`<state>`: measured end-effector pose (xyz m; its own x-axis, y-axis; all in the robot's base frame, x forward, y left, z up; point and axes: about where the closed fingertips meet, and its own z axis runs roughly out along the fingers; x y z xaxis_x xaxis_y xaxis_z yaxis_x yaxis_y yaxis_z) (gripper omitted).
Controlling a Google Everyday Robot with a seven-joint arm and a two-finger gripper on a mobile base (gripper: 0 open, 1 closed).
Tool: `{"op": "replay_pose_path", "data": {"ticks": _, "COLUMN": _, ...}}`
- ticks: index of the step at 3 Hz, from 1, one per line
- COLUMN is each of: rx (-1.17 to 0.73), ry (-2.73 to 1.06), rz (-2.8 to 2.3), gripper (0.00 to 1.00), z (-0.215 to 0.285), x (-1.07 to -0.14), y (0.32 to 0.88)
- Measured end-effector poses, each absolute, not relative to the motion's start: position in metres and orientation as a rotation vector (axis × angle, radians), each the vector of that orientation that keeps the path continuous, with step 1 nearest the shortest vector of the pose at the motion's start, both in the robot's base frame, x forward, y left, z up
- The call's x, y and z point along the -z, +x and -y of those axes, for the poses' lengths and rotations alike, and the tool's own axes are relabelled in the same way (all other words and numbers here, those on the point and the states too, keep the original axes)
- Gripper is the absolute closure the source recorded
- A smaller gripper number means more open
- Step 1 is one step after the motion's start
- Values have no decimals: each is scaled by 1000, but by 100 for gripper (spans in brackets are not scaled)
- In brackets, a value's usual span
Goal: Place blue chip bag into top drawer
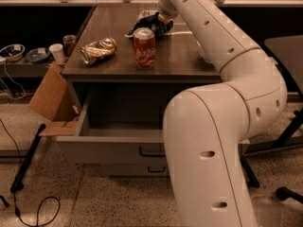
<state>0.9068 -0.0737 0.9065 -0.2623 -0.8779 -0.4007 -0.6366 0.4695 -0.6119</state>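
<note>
Though right at the crumpled navy foil chip bag point(150, 23) behind the upright red soda can point(144, 47) on the brown tabletop point(184, 51), cannot tell the hold of the gripper point(164, 19); below, pulled open, wide grey top drawer point(104, 150).

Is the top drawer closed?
No, the top drawer stands pulled out, while the gripper is at the blue chip bag on the table.
</note>
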Motion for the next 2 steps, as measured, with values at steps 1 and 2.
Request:
{"op": "replay_pose_path", "data": {"ticks": 1, "rx": 422, "ry": -1237, "rz": -2004, "gripper": 100, "z": 77, "x": -908, "y": 906}}
{"op": "replay_pose_path", "data": {"ticks": 2, "rx": 406, "ry": -1151, "rz": -1992, "gripper": 100, "z": 92, "x": -933, "y": 900}}
